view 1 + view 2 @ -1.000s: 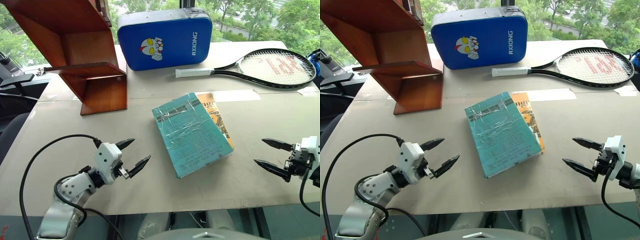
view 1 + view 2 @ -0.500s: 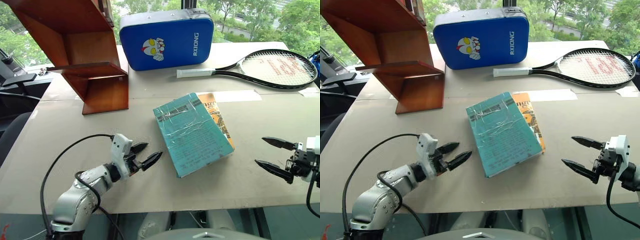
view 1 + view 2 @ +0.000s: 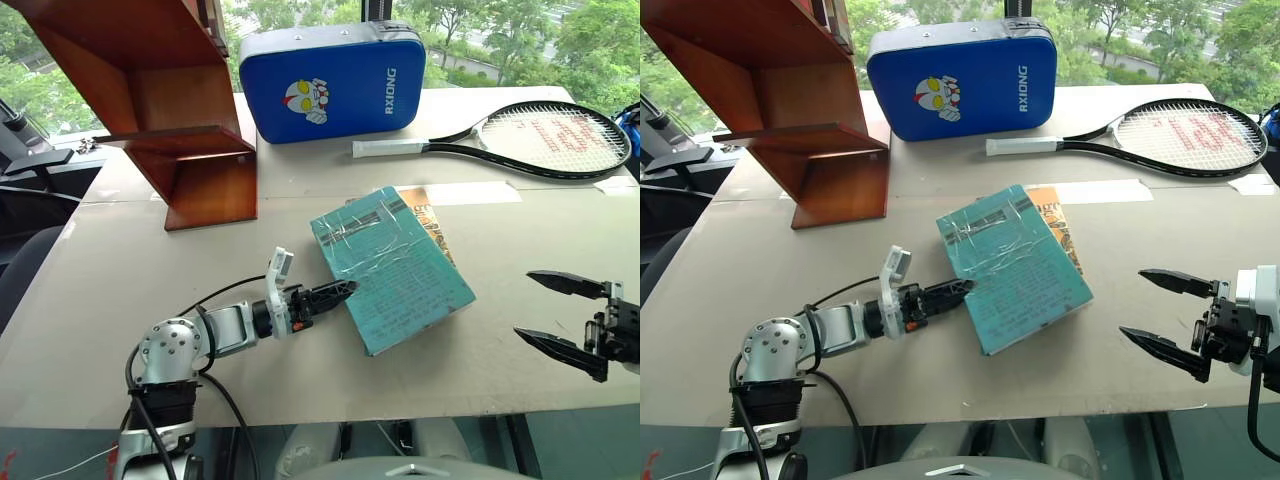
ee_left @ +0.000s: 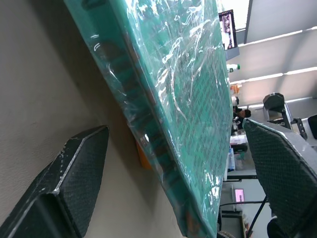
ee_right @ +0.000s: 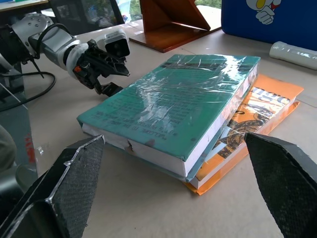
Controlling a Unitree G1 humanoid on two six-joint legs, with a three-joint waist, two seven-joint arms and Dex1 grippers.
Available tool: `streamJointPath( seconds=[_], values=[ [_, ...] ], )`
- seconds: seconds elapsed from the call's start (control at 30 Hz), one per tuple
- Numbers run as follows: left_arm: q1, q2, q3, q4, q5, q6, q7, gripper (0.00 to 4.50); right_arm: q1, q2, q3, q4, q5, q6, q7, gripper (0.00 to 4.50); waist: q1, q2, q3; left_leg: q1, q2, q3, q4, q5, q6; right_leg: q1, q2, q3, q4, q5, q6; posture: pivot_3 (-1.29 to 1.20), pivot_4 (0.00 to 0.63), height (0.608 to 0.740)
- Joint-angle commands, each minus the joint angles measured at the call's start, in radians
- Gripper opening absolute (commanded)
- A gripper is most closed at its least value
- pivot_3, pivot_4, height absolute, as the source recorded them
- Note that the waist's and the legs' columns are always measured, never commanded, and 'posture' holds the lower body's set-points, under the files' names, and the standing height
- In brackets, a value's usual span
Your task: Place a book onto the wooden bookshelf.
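At the teal book (image 3: 396, 266), nine o'clock edge, left gripper (image 3: 335, 292) straddles it wide; next, clamp and lift toward the wooden bookshelf (image 3: 170, 110) at eleven. Right gripper (image 3: 560, 315) gapes empty.

The left gripper (image 3: 335, 293) has swung in from the near-left part of the table to the teal book (image 3: 395, 265), rolling so that its open fingers now straddle the book's left edge, one above the cover and one beside the spine. The right gripper (image 3: 560, 315) has risen slightly over the table's right side.
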Motion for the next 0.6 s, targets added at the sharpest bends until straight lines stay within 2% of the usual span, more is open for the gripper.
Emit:
streamJointPath(
  seconds=[0.03,0.13,0.17,0.23,0.3,0.33,0.4,0.43,0.47,0.6],
  values=[
    [-0.014,-0.037,-0.008,0.063,-0.047,0.023,0.052,4.45,0.016,0.007,-0.044,-0.028,0.014,-0.012,0.005,4.5,-0.001,0.0,-0.001,0.0,0.0,0.0,0.0,0.0,0.0,0.0,0.0,0.0,0.0,0.0,0.0,0.0,0.15,0.74],
    [-0.024,-0.059,-0.003,0.1,-0.072,0.025,0.084,4.45,0.024,0.011,-0.051,-0.021,0.011,-0.021,0.01,4.5,-0.001,0.001,-0.001,0.0,0.0,0.0,0.001,0.0,0.0,0.001,0.0,0.0,0.0,0.0,0.0,0.0,0.15,0.74],
    [-0.026,-0.062,-0.002,0.106,-0.08,0.027,0.089,3.93,0.025,0.011,-0.053,-0.016,0.01,-0.024,0.013,4.5,-0.002,0.001,-0.002,0.001,0.0,0.0,0.001,0.0,0.0,0.002,0.0,0.0,0.0,0.0,0.0,0.0,0.15,0.74],
    [-0.024,-0.066,0.003,0.112,-0.105,0.027,0.099,3.18,0.025,0.011,-0.055,-0.01,0.009,-0.027,0.018,4.5,-0.003,0.001,-0.002,0.001,0.0,0.0,0.002,0.0,0.0,0.002,0.0,0.0,0.0,0.0,0.0,0.0,0.15,0.74],
    [-0.017,-0.065,0.015,0.11,-0.137,0.026,0.112,2.13,0.022,0.008,-0.058,-0.009,0.012,-0.022,0.02,4.5,-0.004,0.001,-0.002,0.001,0.0,0.0,0.002,0.0,0.0,0.002,0.0,0.0,0.0,0.0,0.0,0.0,0.15,0.74],
    [-0.013,-0.064,0.02,0.108,-0.154,0.024,0.121,1.76,0.02,0.007,-0.059,-0.008,0.014,-0.02,0.021,4.5,-0.004,0.001,-0.002,0.001,0.0,0.0,0.002,0.0,0.0,0.002,0.0,0.0,0.0,0.0,0.0,0.0,0.15,0.74],
    [0.0,-0.051,0.026,0.095,-0.189,0.021,0.134,0.64,0.012,0.003,-0.06,-0.006,0.021,-0.012,0.022,4.5,-0.005,0.001,-0.002,0.001,0.0,0.0,0.002,0.0,0.0,0.002,0.0,0.0,0.0,0.0,0.0,0.0,0.15,0.74],
    [0.009,-0.046,0.029,0.087,-0.212,0.016,0.143,0.25,0.006,0.0,-0.059,-0.004,0.024,-0.008,0.023,4.5,-0.005,0.001,-0.002,0.001,0.0,0.0,0.002,0.0,0.0,0.002,0.0,0.0,0.0,0.0,0.0,0.0,0.15,0.74],
    [0.017,-0.039,0.031,0.079,-0.235,0.01,0.151,0.07,0.0,-0.003,-0.058,-0.003,0.027,-0.004,0.024,4.5,-0.006,0.001,-0.002,0.001,0.0,0.0,0.002,0.0,0.0,0.002,0.0,0.0,0.0,0.0,0.0,0.0,0.15,0.74],
    [0.048,-0.004,0.033,0.021,-0.33,-0.021,0.172,0.07,-0.043,-0.012,-0.061,-0.013,0.085,0.046,0.011,4.5,-0.007,0.001,-0.002,0.001,0.0,0.0,0.002,0.0,0.0,0.002,0.0,0.0,0.0,0.0,0.0,0.0,0.15,0.74]
  ],
)
